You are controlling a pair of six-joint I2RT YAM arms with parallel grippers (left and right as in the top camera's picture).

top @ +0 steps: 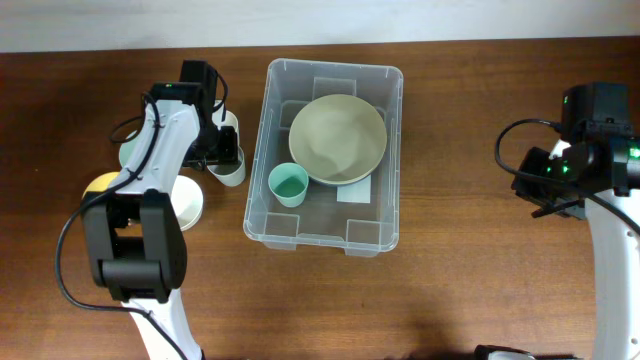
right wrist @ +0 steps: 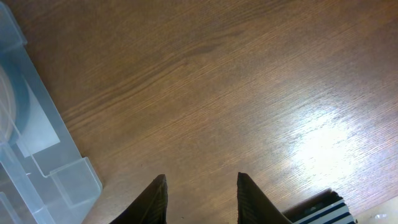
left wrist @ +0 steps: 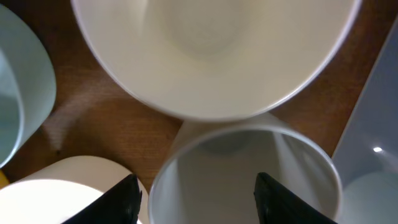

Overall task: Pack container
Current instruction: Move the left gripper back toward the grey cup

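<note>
- Brown wood-grain table (top: 470,250), glossy under the light at its right side.
- Clear plastic container (top: 372,232) standing mid-table.
- White cup (top: 229,173) just beside the container's left wall.
- Large white bowl (left wrist: 211,56) next to the cup.
- Second white bowl (top: 190,203), a pale green bowl (top: 127,153) and a yellow item (top: 98,183) further left.

The left arm (top: 163,140), toward the counter's left edge, has smooth white links joined by blocky black housings, with thin black cables (top: 61,255) looping beside them. The right arm (top: 618,225), at the counter's right edge, is built alike: a white link, black housings and a black cable loop, with small green lights (top: 565,166) glowing on it. In both wrist views the jaws are dark, tapering wedges. Beside the right pair sits a black-and-white striped patch (right wrist: 323,208), possibly a marker.
</note>
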